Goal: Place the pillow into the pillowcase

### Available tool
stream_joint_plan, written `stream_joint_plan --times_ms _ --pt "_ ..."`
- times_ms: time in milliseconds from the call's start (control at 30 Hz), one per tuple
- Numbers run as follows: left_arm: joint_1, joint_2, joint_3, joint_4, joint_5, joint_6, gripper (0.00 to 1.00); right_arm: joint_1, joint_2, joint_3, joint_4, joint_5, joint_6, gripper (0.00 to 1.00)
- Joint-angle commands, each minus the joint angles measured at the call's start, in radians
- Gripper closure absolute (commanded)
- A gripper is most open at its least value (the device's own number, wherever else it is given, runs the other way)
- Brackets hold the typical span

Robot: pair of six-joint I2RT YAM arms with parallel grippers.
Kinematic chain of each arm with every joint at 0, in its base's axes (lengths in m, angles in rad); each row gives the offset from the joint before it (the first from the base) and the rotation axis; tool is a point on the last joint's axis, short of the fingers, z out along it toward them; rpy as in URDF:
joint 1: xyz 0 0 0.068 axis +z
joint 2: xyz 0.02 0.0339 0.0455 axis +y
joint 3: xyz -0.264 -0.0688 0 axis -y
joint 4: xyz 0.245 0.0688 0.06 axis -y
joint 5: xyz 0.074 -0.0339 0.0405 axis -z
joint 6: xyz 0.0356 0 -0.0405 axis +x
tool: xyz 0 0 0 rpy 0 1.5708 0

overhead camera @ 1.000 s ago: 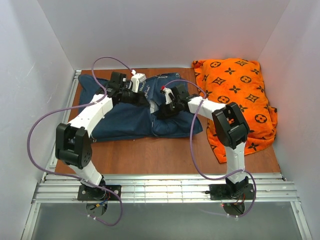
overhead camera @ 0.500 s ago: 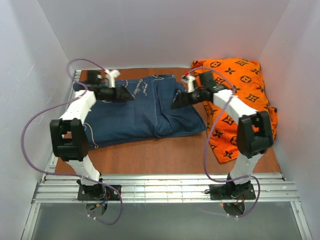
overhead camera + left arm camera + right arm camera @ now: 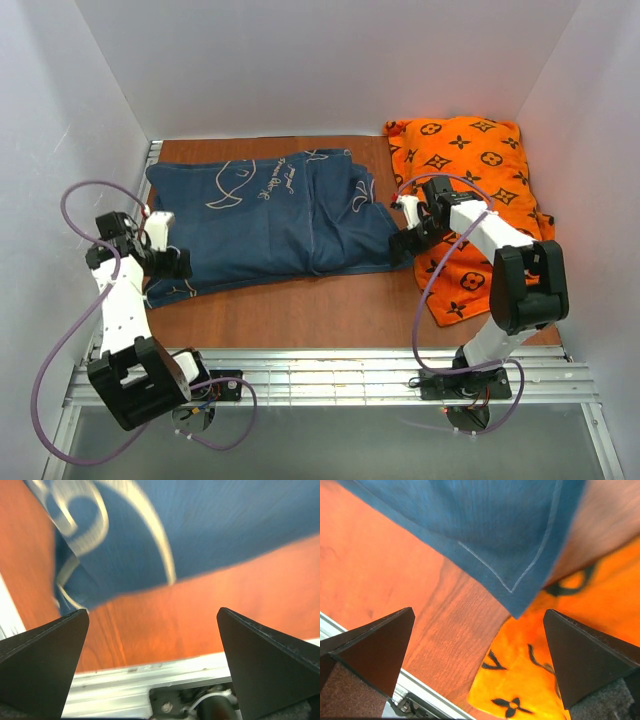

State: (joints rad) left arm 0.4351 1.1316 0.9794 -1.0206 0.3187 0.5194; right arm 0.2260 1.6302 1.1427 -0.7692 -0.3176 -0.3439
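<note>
pillowcase [image 3: 270, 215] now flatter on wooden table [image 3: 300, 305]

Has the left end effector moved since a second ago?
Yes. The left end effector has pulled back from mid-table toward the near left, ending beside the left rail at the pillowcase corner.

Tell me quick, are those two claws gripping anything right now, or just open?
Left claw: open, holding nothing.
Right claw: open, holding nothing.
</note>
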Motion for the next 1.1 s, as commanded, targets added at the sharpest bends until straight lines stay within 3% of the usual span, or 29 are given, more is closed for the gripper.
stream_joint_plan --times_ms 0,100,300,500,600,633,700,733,767,833,867,900,967,1067 --pt "0.019 -0.022 -0.151 0.060 -0.154 0.180 0.02 -0.004 0.035 -0.020 0.024 -0.063 -0.058 0.01" --pt "0.022 -0.012 -0.270 0.218 -0.204 0.221 0.02 -0.004 0.071 -0.032 0.071 -0.089 -0.041 0.01" --pt "0.022 0.111 -0.352 0.405 -0.193 0.203 0.02 -0.001 0.120 -0.072 0.191 -0.109 0.029 0.01" --pt "0.022 0.241 -0.318 0.478 -0.043 0.157 0.02 0.018 0.171 -0.077 0.314 -0.185 0.109 0.03" --pt "0.022 0.316 -0.260 0.478 0.054 0.113 0.02 0.042 0.194 -0.067 0.346 -0.219 0.129 0.12" --pt "0.022 0.333 -0.234 0.478 0.072 0.107 0.02 0.047 0.200 -0.060 0.347 -0.254 0.131 0.27" --pt "0.021 0.376 -0.211 0.478 0.114 0.102 0.12 0.047 0.206 -0.055 0.335 -0.284 0.126 0.51" --pt "0.021 0.387 -0.182 0.472 0.150 0.105 0.21 0.047 0.201 -0.055 0.332 -0.303 0.126 0.90" --pt "0.021 0.398 -0.168 0.455 0.166 0.102 0.47 0.047 0.182 -0.055 0.329 -0.308 0.132 0.98" --pt "0.021 0.407 -0.130 0.424 0.221 0.082 0.70 0.036 0.146 -0.058 0.326 -0.360 0.144 0.99" --pt "0.022 0.402 -0.084 0.384 0.236 0.070 0.94 0.029 0.102 -0.055 0.327 -0.386 0.149 0.99" --pt "0.024 0.380 -0.061 0.366 0.256 0.051 1.00 0.012 0.077 -0.051 0.327 -0.406 0.155 0.99" --pt "0.024 0.341 0.008 0.332 0.321 0.010 1.00 -0.017 0.004 -0.020 0.343 -0.452 0.196 0.99" --pt "0.024 0.255 0.108 0.350 0.309 -0.086 1.00 -0.097 -0.081 0.026 0.407 -0.541 0.311 0.99"
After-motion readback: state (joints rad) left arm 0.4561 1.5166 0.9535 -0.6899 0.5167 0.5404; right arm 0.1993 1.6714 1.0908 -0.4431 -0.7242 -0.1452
